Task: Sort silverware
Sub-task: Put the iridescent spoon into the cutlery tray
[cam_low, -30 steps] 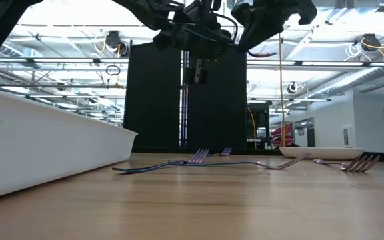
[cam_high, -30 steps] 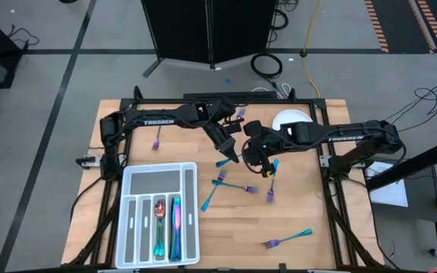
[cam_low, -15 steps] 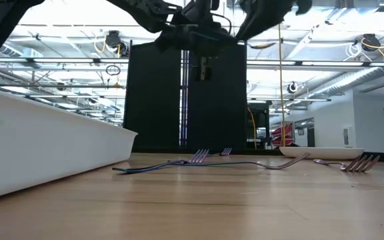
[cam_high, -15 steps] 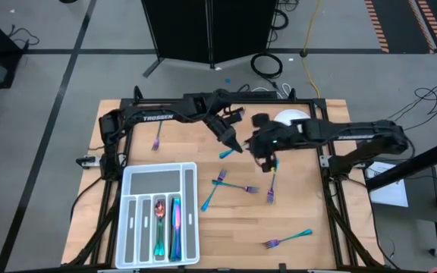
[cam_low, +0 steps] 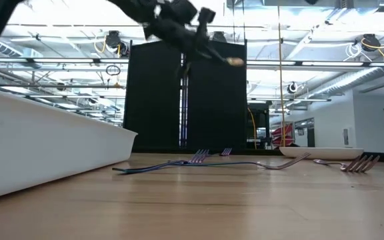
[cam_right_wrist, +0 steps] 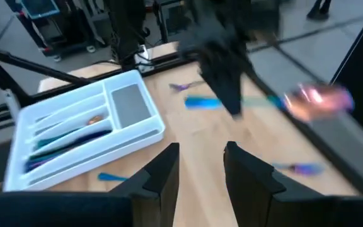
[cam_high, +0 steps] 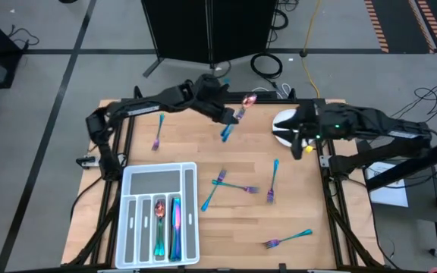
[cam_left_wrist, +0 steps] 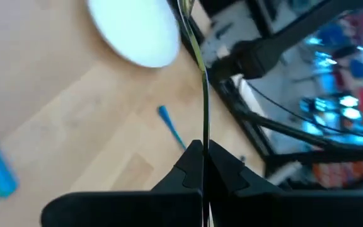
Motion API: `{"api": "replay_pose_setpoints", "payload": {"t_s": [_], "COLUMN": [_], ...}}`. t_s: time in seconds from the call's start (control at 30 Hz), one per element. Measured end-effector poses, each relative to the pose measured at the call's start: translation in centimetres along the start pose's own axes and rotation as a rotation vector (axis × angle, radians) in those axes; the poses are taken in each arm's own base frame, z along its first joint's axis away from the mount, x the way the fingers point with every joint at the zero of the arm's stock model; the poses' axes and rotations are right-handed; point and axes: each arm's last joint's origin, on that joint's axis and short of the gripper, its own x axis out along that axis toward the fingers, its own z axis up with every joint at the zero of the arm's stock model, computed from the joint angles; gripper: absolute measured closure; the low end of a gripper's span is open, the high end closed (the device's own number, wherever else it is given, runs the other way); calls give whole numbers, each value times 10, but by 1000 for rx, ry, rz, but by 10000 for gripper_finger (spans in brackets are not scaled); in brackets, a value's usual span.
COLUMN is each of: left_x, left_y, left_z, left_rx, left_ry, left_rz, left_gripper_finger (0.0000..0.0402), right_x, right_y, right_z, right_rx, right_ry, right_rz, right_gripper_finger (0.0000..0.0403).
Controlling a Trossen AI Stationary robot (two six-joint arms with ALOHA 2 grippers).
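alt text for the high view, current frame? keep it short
Overhead view of a wooden table: the left gripper, shut, holds a spoon above the far side, while the open, empty right gripper sits beside a white plate. Forks lie scattered mid-table; a white tray at the near left holds a few pieces.

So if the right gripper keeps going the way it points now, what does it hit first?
Judging by its wrist view, the open right gripper points across the table toward the left gripper and the spoon it holds. Those come first, probably; depth is unclear. The tray lies off to one side.
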Motion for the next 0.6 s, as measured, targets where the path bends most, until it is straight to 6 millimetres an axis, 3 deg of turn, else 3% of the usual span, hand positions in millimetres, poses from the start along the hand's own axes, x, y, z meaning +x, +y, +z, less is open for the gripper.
{"api": "replay_pose_setpoints", "payload": {"t_s": [0.1, 0.23, 0.4, 0.6], "left_x": [-21, -49, -76, -88], "left_y": [-26, -70, -111, -139], "left_z": [-18, -65, -132, -209], "left_rx": [5, -12, -148, -266], "left_ry": [-19, -16, -11, -111], "left_rz": [112, 315, 500, 691], "left_gripper_finger": [400, 401, 401, 401], "right_x": [-16, -29, -30, -19], "right_y": [-2, 0, 7, 17], "right_z": [-7, -15, -15, -6], "right_rx": [48, 43, 3, -8], "right_ry": [34, 74, 60, -7], "right_rz": [15, 42, 91, 127], "right_gripper_finger": [293, 293, 293, 293]}}
